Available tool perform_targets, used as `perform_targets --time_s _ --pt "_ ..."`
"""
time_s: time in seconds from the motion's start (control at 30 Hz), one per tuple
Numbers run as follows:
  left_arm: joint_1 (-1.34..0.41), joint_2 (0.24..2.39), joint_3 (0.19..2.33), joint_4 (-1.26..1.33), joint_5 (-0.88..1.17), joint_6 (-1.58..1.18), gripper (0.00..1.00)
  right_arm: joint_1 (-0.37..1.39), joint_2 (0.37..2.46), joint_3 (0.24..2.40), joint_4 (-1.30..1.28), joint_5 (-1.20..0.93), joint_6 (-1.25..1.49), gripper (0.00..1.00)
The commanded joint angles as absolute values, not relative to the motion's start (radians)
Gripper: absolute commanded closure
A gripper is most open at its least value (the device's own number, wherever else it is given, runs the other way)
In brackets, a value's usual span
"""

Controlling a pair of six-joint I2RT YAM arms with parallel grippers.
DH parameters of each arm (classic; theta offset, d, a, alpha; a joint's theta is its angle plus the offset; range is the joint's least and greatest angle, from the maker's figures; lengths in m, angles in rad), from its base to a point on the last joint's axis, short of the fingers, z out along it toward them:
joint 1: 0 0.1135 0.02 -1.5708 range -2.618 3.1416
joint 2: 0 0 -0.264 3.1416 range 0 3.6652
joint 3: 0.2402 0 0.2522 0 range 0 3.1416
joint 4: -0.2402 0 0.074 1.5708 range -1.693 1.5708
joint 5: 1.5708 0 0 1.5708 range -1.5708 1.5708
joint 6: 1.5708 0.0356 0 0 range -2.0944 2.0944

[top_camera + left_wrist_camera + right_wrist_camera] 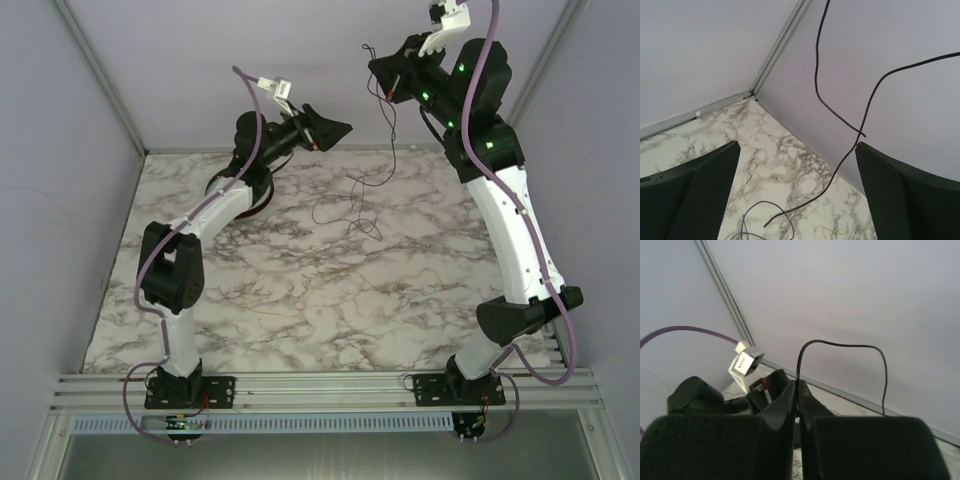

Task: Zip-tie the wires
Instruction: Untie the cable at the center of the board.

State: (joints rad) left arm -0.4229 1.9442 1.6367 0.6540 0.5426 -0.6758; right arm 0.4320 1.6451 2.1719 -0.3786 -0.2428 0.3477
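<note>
The wires [392,140] are thin dark strands that hang from my right gripper [384,86] down to loose loops on the marble table [352,208]. My right gripper is raised high at the back and is shut on a wire strand [798,371], which arches out of the closed tips [797,386]. My left gripper [338,128] is open and empty, raised just left of the hanging strands. In the left wrist view two strands [869,102] cross in front of the wall between and beyond its spread fingers [695,195]. I do not see the white zip tie in any view.
A round dark-rimmed dish [232,196] lies under the left arm at the back left. Thin yellowish strands [272,311] lie on the marble table [300,330]. Grey walls close in at the back and both sides.
</note>
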Motion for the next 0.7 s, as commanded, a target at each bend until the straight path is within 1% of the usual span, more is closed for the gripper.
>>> perform_targets --time_s 0.0,0.33,0.43,0.5,0.53,0.67 --pt "-0.437 2.010 1.717 0.716 0.555 -0.638 0.00 0.422 1.624 2.162 -0.345 -0.295 0.383 1.00" --pt "-0.476 2.198 1.903 0.859 0.555 -0.736 0.00 0.422 1.616 2.126 -0.336 -0.322 0.402 1.00" --pt "-0.503 2.248 1.985 0.827 0.561 -0.726 0.05 0.423 1.615 2.122 -0.336 -0.324 0.408 1.00" --pt "-0.519 2.284 2.047 0.785 0.567 -0.707 0.12 0.422 1.611 2.114 -0.329 -0.322 0.407 1.00" --pt "-0.523 2.299 2.073 0.765 0.565 -0.698 0.19 0.422 1.608 2.107 -0.324 -0.322 0.407 1.00" --pt "-0.526 2.331 2.116 0.740 0.548 -0.692 0.57 0.422 1.593 2.088 -0.318 -0.304 0.399 1.00"
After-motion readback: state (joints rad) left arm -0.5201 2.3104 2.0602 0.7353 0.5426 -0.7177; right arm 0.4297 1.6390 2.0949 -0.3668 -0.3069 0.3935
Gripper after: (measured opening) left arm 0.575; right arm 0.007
